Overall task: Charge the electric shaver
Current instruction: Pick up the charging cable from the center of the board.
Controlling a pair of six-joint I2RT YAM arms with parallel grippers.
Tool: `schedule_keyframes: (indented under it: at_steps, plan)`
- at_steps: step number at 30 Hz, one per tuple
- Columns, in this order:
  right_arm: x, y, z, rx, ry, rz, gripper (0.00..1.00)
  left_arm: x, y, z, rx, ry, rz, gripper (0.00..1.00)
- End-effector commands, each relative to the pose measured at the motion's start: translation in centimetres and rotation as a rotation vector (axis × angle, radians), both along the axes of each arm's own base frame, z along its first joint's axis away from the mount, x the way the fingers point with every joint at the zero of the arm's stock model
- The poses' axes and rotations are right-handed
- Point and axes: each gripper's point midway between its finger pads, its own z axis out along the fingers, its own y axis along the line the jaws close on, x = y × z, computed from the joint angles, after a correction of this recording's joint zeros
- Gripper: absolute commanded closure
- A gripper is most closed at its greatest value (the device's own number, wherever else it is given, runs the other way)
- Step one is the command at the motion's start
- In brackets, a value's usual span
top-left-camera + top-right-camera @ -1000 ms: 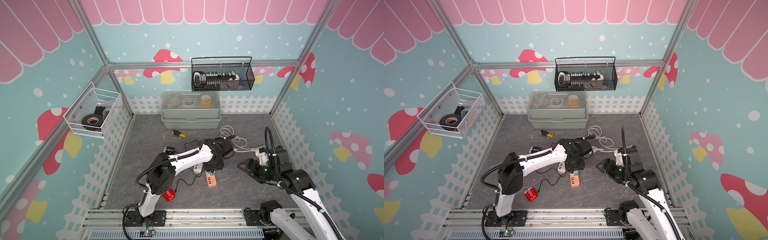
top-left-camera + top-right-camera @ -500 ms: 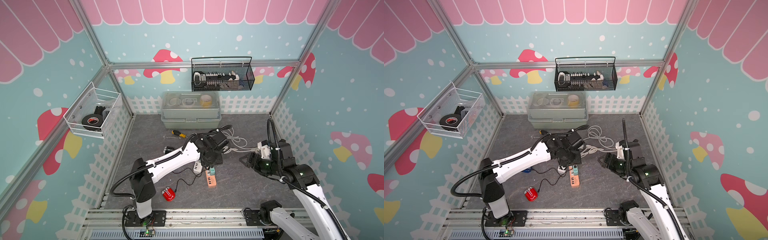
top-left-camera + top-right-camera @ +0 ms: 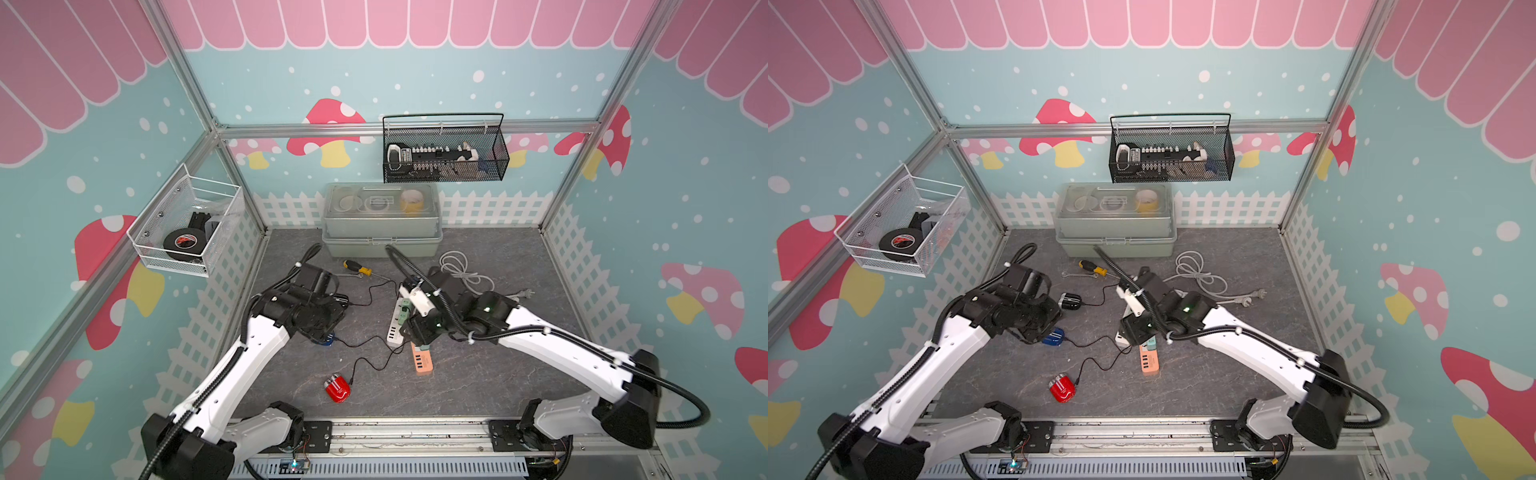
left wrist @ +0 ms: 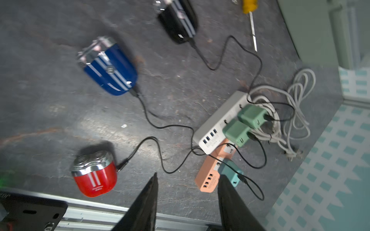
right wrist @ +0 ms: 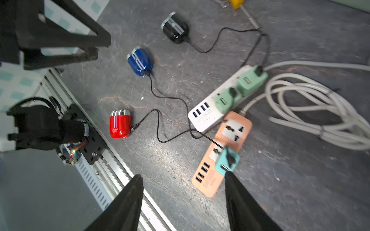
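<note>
- Red rounded electric shaver [image 3: 337,388] with a chrome head is lying on the grey stone-patterned desk [image 3: 478,386], near the front rail and well apart from both arms.
- A thin black cable [image 4: 152,140] is ending right at the shaver's side; whether its plug is seated I cannot tell.
- A blue striped shaver [image 4: 112,72] and a black striped shaver [image 4: 180,24] are lying farther back, each with a black cable going into its lower end.
- A long white power strip [image 4: 212,128] is carrying two green square adapters [image 4: 253,116] side by side.
- A flat orange power strip [image 5: 233,130] is lying against the white one's USB end and is carrying a teal square adapter [image 5: 228,160] with a black cable plugged in.
- The left end effector [image 4: 188,176] is hanging released above the desk with nothing between its black fingers; in both top views it is sitting over the blue shaver.
- The right end effector [image 5: 183,175] is hanging released over the two strips and gripping nothing. One finger is showing right next to the teal adapter; contact I cannot tell.
- A coiled white cable [image 3: 461,270] is lying behind the strips.
- A yellow-and-black-handled screwdriver [image 3: 357,268] is lying in front of the grey-green plastic box [image 3: 382,220] at the back wall.
</note>
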Motion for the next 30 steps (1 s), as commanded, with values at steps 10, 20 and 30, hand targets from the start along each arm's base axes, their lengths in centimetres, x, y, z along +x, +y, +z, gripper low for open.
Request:
schedule_keyframes:
  at_steps: [10,20,30]
  plan:
    - [-2.0,8.0,-12.0,-0.238,0.129,0.275,0.42,-7.0,4.8,-3.5,-0.112,0.074,0.281,0.62]
    - [-2.3,10.6,-15.9,-0.274,0.231,0.301,0.44,-7.9,4.9,-3.5,-0.106,0.083,0.281,0.63]
    - [-2.4,10.9,-17.9,-0.299,0.278,0.283,0.67,-7.7,4.8,-2.9,-0.104,0.069,0.260,0.66]
